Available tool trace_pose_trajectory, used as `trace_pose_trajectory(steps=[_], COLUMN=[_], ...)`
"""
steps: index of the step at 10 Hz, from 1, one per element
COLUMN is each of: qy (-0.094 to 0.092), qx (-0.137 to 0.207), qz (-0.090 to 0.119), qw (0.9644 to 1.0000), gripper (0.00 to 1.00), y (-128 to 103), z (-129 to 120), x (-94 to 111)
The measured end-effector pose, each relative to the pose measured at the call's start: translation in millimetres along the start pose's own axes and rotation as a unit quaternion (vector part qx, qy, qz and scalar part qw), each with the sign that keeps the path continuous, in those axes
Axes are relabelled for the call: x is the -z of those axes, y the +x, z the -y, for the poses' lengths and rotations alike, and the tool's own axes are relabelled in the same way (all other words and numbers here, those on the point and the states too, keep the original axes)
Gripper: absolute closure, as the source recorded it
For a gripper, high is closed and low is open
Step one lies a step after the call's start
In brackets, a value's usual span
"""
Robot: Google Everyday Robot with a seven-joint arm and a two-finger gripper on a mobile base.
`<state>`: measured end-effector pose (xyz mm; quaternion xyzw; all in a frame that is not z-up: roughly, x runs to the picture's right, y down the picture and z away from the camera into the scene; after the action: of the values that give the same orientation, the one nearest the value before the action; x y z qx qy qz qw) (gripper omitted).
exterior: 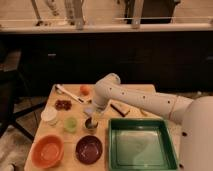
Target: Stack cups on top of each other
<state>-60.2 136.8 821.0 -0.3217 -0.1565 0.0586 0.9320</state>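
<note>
Alignment is the whole game here imo: the gripper (93, 117) hangs right over the steel cup (90, 125), so I'd drop straight down, straddle the rim and squeeze gently so it doesn't skid away. Its jaws are spread wide, holding nothing, and I can't tell if they touch the cup. The green cup (70, 124) sits just beside it, ready as the base.
</note>
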Motion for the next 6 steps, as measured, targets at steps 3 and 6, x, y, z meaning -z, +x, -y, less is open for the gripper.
trace_pose_trajectory(steps=[3,6], qy=[-0.015,-0.025], qx=[-0.006,-0.006], qz=[0.005,0.007], qw=[0.9998,0.9996], gripper=[0.2,0.2], y=[3.8,4.8], z=[0.0,0.9], x=[-8.0,-13.5])
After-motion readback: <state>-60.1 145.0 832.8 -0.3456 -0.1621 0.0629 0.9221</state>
